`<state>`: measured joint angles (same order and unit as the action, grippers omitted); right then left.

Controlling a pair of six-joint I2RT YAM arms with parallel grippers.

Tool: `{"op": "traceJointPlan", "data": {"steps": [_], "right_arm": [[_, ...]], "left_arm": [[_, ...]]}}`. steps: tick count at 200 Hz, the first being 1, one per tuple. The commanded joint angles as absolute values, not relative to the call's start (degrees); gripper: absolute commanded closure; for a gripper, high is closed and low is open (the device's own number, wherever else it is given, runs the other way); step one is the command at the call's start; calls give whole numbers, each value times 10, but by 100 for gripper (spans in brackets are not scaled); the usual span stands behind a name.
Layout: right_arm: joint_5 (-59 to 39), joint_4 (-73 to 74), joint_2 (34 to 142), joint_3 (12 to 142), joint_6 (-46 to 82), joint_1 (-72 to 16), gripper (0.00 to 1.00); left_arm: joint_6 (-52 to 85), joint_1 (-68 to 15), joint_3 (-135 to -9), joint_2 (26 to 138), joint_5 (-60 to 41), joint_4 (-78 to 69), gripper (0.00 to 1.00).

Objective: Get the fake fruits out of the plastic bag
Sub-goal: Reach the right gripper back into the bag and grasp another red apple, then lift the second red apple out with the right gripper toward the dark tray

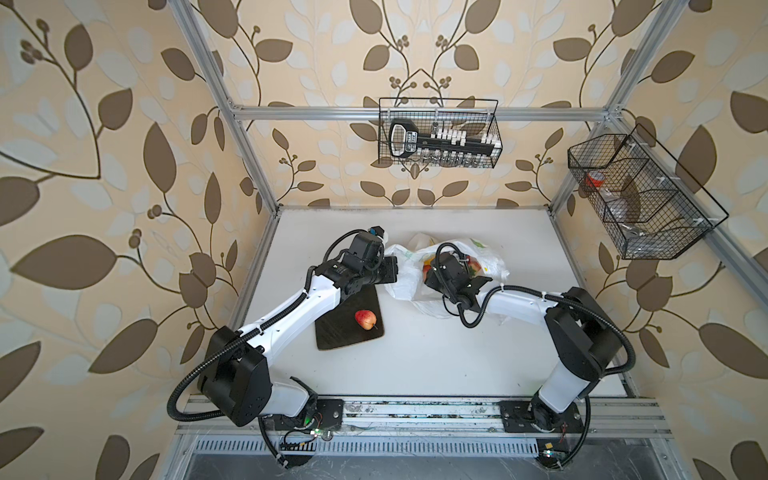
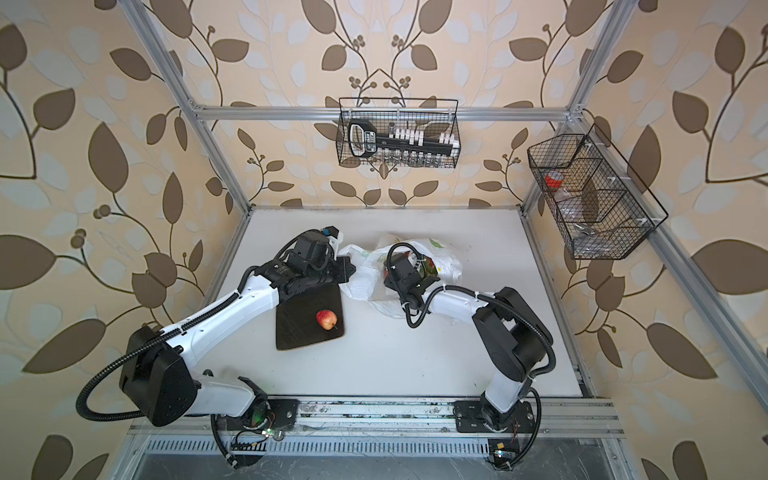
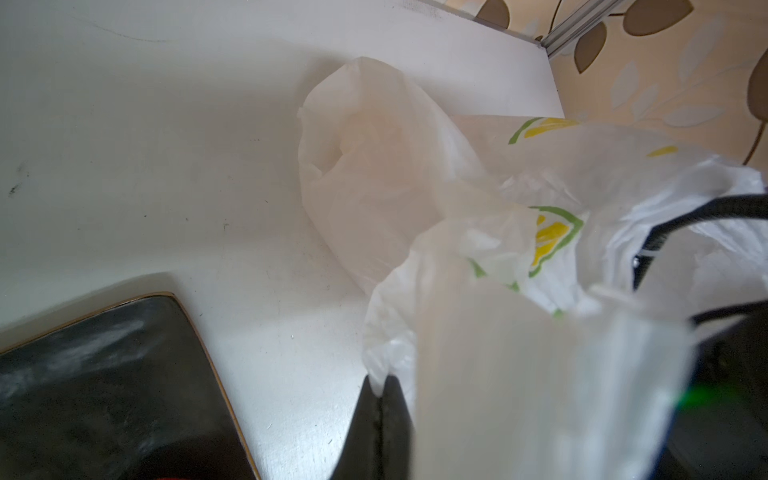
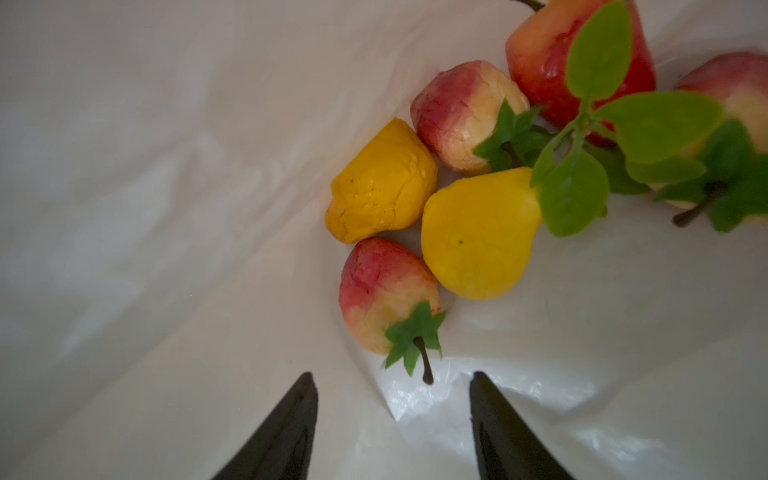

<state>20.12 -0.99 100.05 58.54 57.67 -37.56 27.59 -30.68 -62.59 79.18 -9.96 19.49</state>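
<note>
One white worktop (image 1: 415, 365) carried everything. One plastic bag (image 1: 401, 278), printed with lemon slices, lay crumpled on the worktop's far half, just beside one dark tray (image 1: 332, 336).

Two hands were at the bag. The left hand (image 3: 379, 388) was pressed together, pinching a fold of the bag's edge. Only the left wrist view showed that pinch. The right hand (image 4: 391, 376) reached inside the bag with its fingers spread, gripping nothing. In both top views its tips were hidden behind the wrist.

Seven fake fruits (image 4: 457, 187) showed in all. Six lay bunched inside the bag, counted in the right wrist view:
- three capped fruits (image 4: 386, 291), red and cream with green caps
- one red-yellow apple (image 4: 540, 62)
- one yellow pear (image 4: 478, 241) with leaves
- one orange-yellow piece (image 4: 382, 183)

Both top views gave only scraps of their colour past the right arm. The seventh, a lone fruit (image 1: 365, 319), red and yellow, sat on the tray and appeared whole only in the top views.
</note>
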Motion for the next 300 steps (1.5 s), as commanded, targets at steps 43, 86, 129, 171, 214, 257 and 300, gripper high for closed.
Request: {"op": "traceJointPlan", "data": {"steps": [43, 86, 129, 171, 214, 257, 300], "right_arm": [[215, -18, 1092, 675, 625, -365, 30], [218, -56, 1141, 716, 604, -363, 26], [208, -86, 1185, 751, 572, -362, 22], [202, -88, 1195, 749, 565, -363, 27], [201, -77, 1160, 734, 549, -363, 48], [190, -61, 1080, 673, 538, -363, 59], [175, -68, 978, 586, 535, -365, 61]], "left_arm": [[272, -314, -626, 762, -113, 190, 100], [272, -315, -628, 763, -114, 192, 100], [271, -316, -631, 764, -113, 198, 100], [272, -315, -634, 765, -109, 199, 100], [282, -315, -639, 769, -94, 203, 100], [294, -315, -644, 776, -72, 209, 100], [304, -316, -655, 787, -53, 207, 100]]}}
